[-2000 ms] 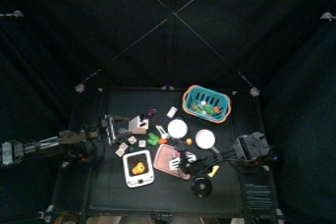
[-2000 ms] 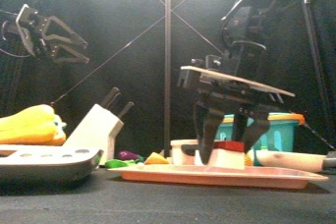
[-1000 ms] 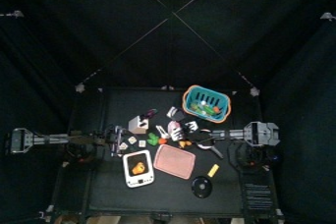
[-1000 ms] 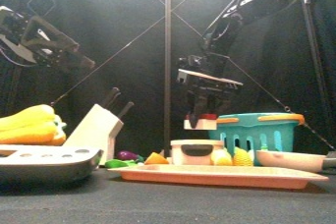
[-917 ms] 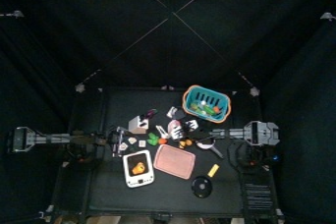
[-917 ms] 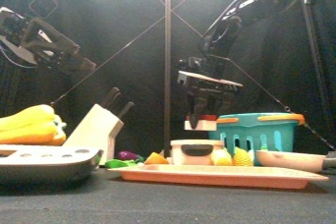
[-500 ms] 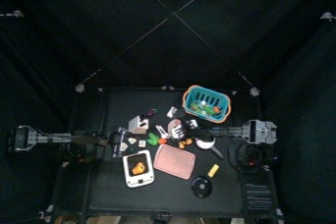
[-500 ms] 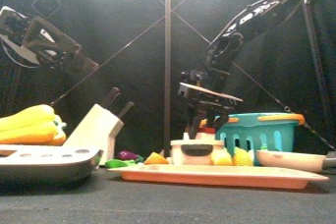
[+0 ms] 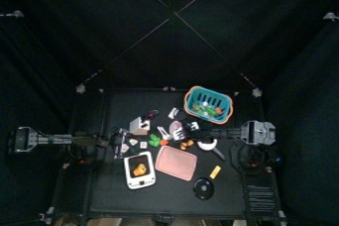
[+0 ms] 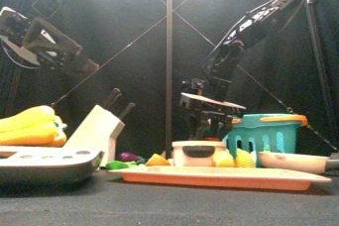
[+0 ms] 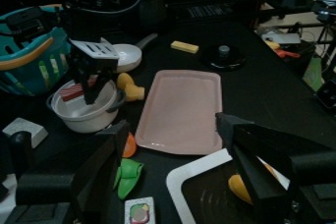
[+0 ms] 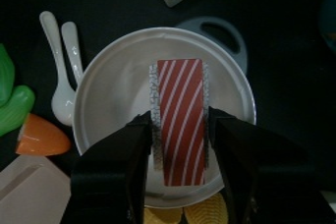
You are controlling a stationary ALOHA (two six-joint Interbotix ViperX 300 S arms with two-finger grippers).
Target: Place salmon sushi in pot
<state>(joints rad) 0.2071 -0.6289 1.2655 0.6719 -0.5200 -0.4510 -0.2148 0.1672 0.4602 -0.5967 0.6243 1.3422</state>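
The salmon sushi [image 12: 182,120], a red-and-white striped block, sits between the jaws of my right gripper [image 12: 184,130], which is shut on it. It hangs just over the white pot [image 12: 118,90], which has a grey handle. In the front view the right gripper [image 10: 212,123] is low above the pot [image 10: 199,155]. The left wrist view shows the right gripper [image 11: 92,66] over the pot [image 11: 82,118] too. My left gripper [image 11: 171,128] is open and empty, raised at the left [image 10: 47,42].
A pink tray [image 11: 184,110] lies in front of the pot. A teal basket [image 10: 272,131] stands at the back right. A knife block [image 10: 95,131] and a yellow pepper [image 10: 30,126] are at the left. A white spoon [image 12: 59,61] lies beside the pot.
My right gripper has carried the sushi from above the pink tray back to the pot and come down low over it. The left arm has moved sideways and a little down.
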